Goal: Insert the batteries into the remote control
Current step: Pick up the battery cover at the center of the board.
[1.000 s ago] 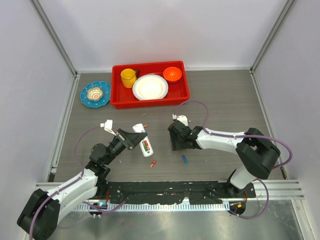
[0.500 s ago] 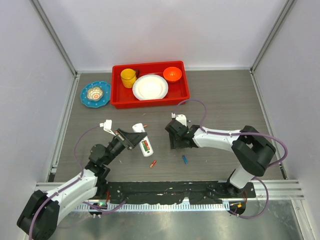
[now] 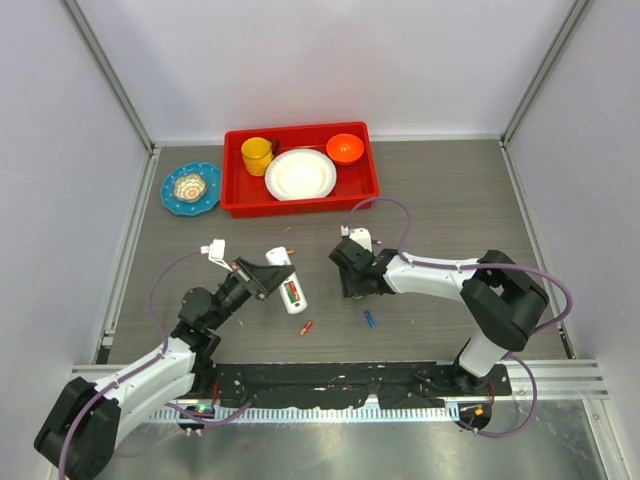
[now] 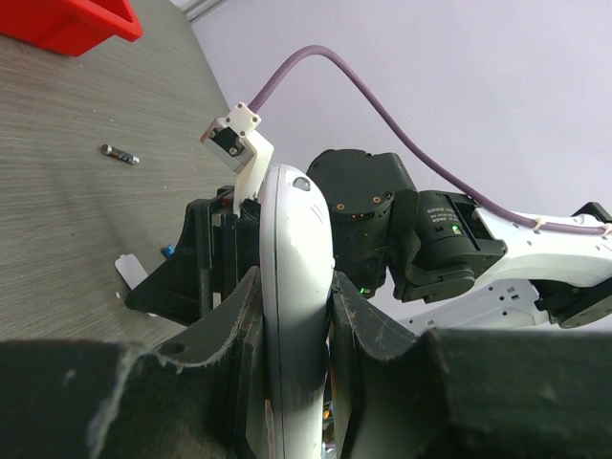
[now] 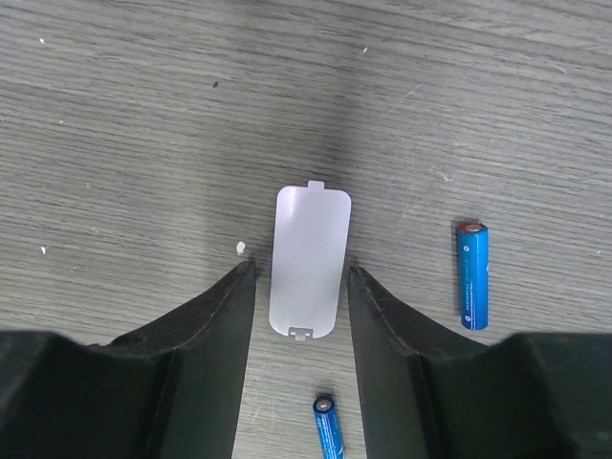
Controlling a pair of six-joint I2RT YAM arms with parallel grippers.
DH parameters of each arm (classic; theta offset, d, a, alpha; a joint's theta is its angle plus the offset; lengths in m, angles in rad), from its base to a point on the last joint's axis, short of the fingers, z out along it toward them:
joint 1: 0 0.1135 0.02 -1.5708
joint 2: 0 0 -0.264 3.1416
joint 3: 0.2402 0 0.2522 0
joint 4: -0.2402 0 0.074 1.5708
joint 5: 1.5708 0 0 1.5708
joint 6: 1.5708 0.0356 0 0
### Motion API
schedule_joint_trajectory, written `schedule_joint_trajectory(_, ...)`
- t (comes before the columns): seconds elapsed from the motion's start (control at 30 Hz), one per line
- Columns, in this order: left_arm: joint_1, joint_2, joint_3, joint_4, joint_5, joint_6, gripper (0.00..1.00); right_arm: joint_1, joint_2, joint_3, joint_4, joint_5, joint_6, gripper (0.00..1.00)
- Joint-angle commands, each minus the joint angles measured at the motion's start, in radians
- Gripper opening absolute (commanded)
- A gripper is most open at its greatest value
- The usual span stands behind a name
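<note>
Left gripper (image 4: 295, 287) clamped on the remote control (image 3: 291, 289), looks loaded. Right gripper (image 5: 301, 272) half-open astride the cover (image 5: 308, 251), not pinching yet, so that's left to fit. Spare blue battery (image 5: 472, 274) at its 3 o'clock.

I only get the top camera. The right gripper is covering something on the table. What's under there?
Observer: A small white battery cover, lying flat. The right gripper is open, one finger each side of it.
Operator: Are any batteries next to it?
Observer: Two blue batteries: one beside the cover, another just past its end.
Operator: Is the left gripper really holding the remote?
Observer: Yes. The left gripper pinches the remote control edge-on between its fingers.
</note>
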Motion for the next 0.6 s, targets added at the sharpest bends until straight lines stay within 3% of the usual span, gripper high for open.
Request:
schedule_joint_trajectory(0.0, 0.002, 0.001, 0.008, 0.082, 0.012, -0.004, 0.00, 0.004, 0.017, -0.016, 0.007, -0.024, -0.004, 0.47)
schedule_joint_trajectory(0.57, 0.002, 0.122, 0.068, 0.125, 0.015, -0.014, 0.00, 0.003, -0.084, -0.056, -0.004, -0.023, -0.029, 0.28)
